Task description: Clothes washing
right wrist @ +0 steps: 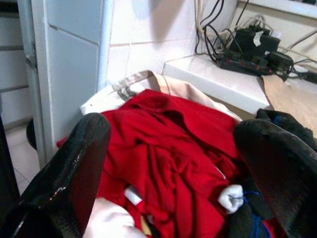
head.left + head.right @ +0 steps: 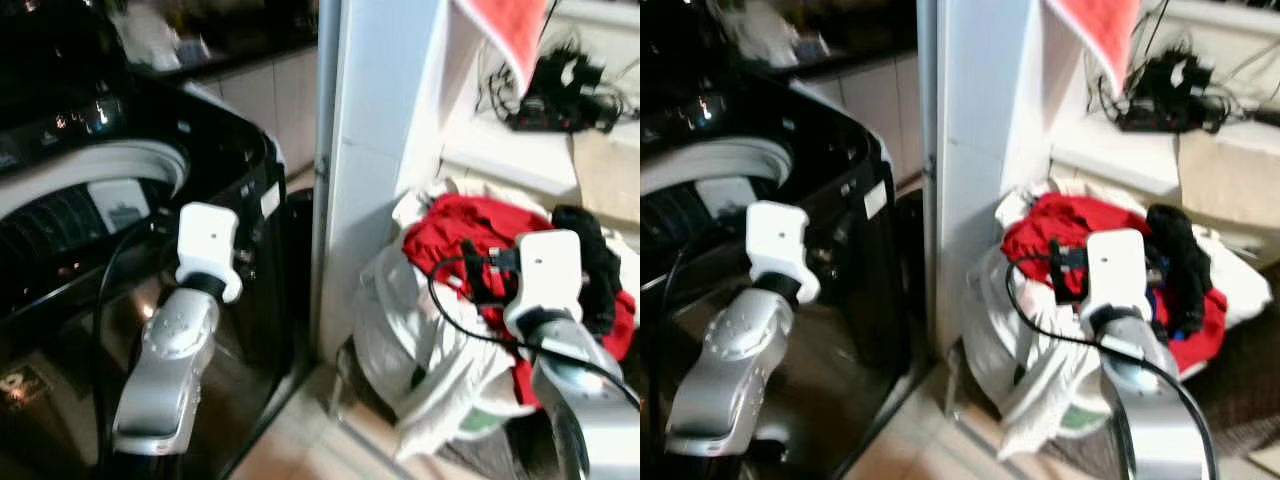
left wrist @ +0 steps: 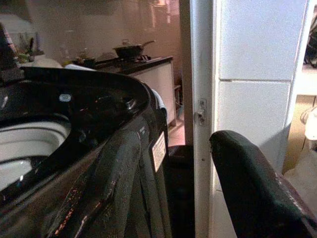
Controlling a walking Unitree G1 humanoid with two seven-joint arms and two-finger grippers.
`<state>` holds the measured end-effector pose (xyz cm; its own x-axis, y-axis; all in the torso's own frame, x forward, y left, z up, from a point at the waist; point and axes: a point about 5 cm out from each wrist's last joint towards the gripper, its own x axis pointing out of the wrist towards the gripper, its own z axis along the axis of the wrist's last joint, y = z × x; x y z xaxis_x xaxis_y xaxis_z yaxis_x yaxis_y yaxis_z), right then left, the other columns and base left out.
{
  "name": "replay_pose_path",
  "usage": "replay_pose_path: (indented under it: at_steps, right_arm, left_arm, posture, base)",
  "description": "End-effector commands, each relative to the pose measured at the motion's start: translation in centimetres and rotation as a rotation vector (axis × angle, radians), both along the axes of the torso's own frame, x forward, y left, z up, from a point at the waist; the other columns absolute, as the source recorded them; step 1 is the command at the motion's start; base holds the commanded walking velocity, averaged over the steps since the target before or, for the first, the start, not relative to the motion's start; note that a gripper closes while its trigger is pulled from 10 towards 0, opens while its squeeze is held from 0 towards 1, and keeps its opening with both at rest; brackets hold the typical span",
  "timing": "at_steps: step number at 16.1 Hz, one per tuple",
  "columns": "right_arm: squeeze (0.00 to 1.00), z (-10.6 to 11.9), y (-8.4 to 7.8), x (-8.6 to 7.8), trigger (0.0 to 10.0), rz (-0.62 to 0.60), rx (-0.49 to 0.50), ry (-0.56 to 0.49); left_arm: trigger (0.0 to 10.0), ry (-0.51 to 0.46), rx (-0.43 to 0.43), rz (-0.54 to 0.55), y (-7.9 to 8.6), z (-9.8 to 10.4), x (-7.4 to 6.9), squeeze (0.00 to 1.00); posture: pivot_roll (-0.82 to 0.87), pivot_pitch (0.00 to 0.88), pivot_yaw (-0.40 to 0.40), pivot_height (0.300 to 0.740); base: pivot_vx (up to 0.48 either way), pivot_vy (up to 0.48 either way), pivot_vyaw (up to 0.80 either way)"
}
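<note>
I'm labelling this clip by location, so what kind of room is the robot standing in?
Probably a home laundry corner beside a kitchen. A black top-loading washing machine stands on the left, a pile of clothes with a red garment sits on the right, and a stove with a pan shows behind.

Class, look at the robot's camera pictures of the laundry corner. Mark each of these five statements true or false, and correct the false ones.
1. The right gripper is open above a red garment. True.
2. The red garment lies inside the washing machine. False: it lies on the pile of clothes beside the white pillar.
3. The left gripper is shut on a sock. False: its fingers are apart and hold nothing.
4. A pan sits on the stove in the background. True.
5. Black cables lie on the white ledge behind the pile. True.
</note>
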<state>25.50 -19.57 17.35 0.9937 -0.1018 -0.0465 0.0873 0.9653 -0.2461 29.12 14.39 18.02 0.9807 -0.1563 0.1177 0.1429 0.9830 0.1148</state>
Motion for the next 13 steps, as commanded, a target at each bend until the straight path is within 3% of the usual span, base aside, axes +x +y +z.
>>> replay_pose_path:
  at_steps: [1,3,7,13]
  right_arm:
    - [0.0,0.29,-0.08,0.05,10.0,-0.001,-0.009,-0.014]
    - [0.0,0.27,-0.31,0.16,10.0,-0.031,0.034,-0.025]
    - [0.0,0.39,-0.36,0.07,10.0,-0.026,0.026,-0.028]
    - [0.0,0.36,-0.53,-0.12,10.0,-0.029,0.056,-0.02]
  left_arm:
    - [10.0,0.001,-0.003,-0.004,-0.06,0.12,-0.15,0.0]
    - [10.0,0.003,-0.016,0.003,0.06,0.25,-0.14,0.0]
    - [10.0,0.003,-0.032,-0.038,-0.4,0.34,-0.17,0.0]
    - [10.0,-0.001,-0.059,0.014,0.02,0.51,0.11,0.0]
  posture:
    - [-0.08,0.0,-0.023,0.74]
    - [-0.08,0.0,-0.023,0.74]
    - [-0.08,0.0,-0.023,0.74]
    - [-0.09,0.0,-0.02,0.74]
  base:
    - [0.352,0.0,0.8]
    - [0.379,0.0,0.0]
    - [0.341,0.0,0.0]
    - [0.0,0.0,0.0]
